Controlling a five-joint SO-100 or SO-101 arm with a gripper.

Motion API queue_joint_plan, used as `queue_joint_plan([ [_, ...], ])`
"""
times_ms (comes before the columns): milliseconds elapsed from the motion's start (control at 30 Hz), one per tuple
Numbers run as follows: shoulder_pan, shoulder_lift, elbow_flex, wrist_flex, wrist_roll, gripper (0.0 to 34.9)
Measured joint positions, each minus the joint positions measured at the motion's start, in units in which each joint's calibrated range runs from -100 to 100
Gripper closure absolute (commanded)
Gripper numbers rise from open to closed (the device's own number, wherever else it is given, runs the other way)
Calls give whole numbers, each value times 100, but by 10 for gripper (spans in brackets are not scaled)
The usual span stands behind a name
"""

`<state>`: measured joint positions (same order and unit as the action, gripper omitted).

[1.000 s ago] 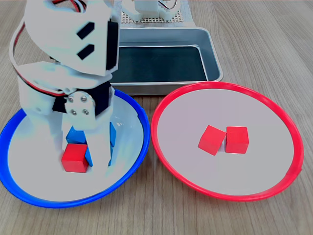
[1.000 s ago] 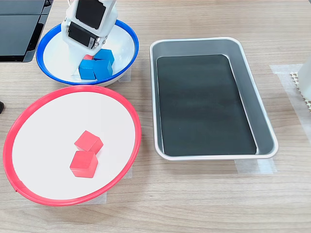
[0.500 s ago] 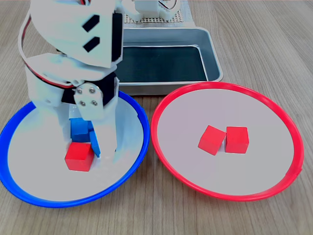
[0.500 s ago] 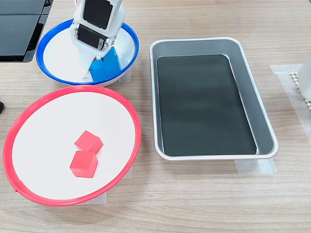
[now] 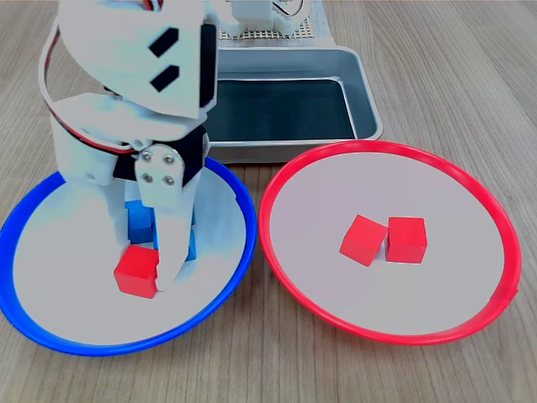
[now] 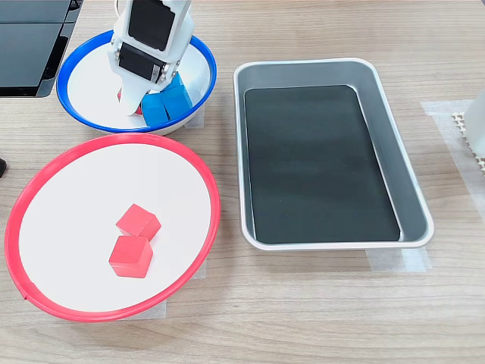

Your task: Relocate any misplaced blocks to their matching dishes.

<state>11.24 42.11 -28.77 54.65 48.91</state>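
My white gripper (image 5: 143,270) reaches down into the blue-rimmed dish (image 5: 50,330) and is shut on a red block (image 5: 137,270), which sits slightly tilted near the dish floor. Blue blocks (image 5: 139,220) lie just behind it, partly hidden by the fingers. In the second exterior view the gripper (image 6: 130,105) covers most of that red block, with blue blocks (image 6: 168,100) at its right in the blue-rimmed dish (image 6: 76,115). The red-rimmed dish (image 5: 386,147) holds two red blocks (image 5: 363,240) (image 5: 407,239), seen also as red blocks (image 6: 138,221) (image 6: 130,256) in the red-rimmed dish (image 6: 114,138).
A rectangular grey metal tray (image 5: 277,60) with a dark floor stands behind the dishes; in the second exterior view the tray (image 6: 326,64) is at the right. The arm's white base (image 5: 260,17) sits behind it. A black object (image 6: 30,45) lies at the second exterior view's upper left.
The fingers have closed in from a wide stance onto the red block. The block has shifted a little to the first exterior view's right and tilted.
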Motion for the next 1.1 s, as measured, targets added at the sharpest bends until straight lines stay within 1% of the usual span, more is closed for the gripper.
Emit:
queue_joint_plan([
  [200,-327,-512,-281,489,-259,346],
  [433,-788,-870,-1044,1615,-542,346],
  [500,-991,-870,-1162,1762,-640,346],
  [533,-1115,-870,-1180,1778,-703,346],
  [567,-1407,-870,-1180,1778,-816,346],
  [733,-1850,-494,-1180,1427,-1060,346],
  [833,-2000,-222,-1180,1199,-1123,346],
  [967,-1956,128,-1180,881,-1172,346],
  [1000,-1973,256,-1189,791,-1182,343],
  [1100,-2062,435,-1180,612,-1201,308],
])
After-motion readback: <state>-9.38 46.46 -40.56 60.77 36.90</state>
